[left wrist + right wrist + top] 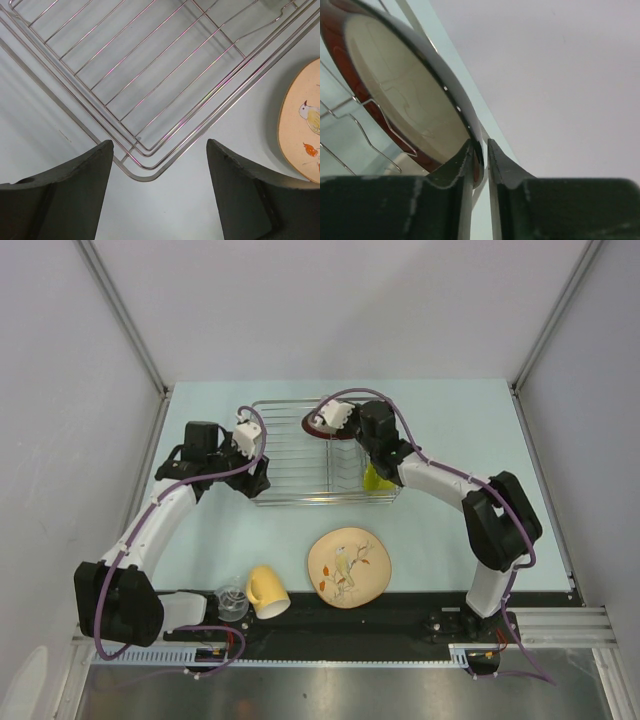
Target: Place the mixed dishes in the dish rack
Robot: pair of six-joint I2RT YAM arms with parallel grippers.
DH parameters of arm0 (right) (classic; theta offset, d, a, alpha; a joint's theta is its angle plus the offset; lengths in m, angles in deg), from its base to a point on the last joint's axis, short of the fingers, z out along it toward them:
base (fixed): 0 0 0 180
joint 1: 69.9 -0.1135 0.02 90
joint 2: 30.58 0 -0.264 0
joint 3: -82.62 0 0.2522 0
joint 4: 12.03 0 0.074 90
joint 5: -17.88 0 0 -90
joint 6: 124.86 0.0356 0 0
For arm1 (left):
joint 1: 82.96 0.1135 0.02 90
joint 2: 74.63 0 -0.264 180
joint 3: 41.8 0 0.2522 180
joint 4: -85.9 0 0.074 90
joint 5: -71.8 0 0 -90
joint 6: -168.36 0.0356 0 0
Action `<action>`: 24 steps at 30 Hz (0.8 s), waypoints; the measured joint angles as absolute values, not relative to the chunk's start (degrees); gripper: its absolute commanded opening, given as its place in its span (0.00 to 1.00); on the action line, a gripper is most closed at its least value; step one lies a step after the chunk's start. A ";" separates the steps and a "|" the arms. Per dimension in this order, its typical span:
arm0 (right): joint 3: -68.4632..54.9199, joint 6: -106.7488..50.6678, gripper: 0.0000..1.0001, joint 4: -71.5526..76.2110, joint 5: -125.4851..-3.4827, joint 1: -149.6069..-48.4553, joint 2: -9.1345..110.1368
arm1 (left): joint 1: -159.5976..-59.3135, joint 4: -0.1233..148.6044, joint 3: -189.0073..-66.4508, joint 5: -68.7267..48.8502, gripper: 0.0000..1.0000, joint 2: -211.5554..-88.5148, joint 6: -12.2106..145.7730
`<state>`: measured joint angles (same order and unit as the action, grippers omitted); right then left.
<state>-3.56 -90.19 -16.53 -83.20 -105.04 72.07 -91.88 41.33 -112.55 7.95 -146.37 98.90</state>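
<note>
The left fingers (pixel 65 195), spread apart and empty, hover at the near left corner of the rectangular silver wire dish rack (pixel 290 502). In front of the rack, on the surface (pixel 450 430), lie a small clear glass (pixel 232 602), a yellow mug (pixel 268 590) and a beige bird-patterned plate (pixel 347 567). Over the rack's far side the right fingers (pixel 455 170) pinch the rim of a dark red-rimmed beige plate (pixel 405 95).

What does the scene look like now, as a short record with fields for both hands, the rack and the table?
Right hand: shut on red-rimmed plate, held upright at the dish rack far side
Left hand: open, empty, at a rack corner
In rack: lime-green bowl
On table: patterned plate, yellow mug on its side, clear glass
</note>
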 measured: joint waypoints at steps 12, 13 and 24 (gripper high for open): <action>-3.56 -80.79 0.53 -16.02 -89.75 -105.48 70.13 | -91.75 41.33 -112.51 7.93 0.81 -145.83 98.92; -3.54 -80.00 0.54 -15.11 -90.34 -105.74 69.47 | -91.75 41.29 -112.49 7.93 0.81 -145.63 98.92; -3.36 -62.34 0.59 4.28 -95.70 -110.31 47.64 | -91.78 41.07 -112.66 7.91 0.83 -145.04 100.47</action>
<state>-3.36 -62.34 4.28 -95.70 -110.31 47.64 -91.78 41.07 -112.66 7.91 -145.04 100.47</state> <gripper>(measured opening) 0.588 0.826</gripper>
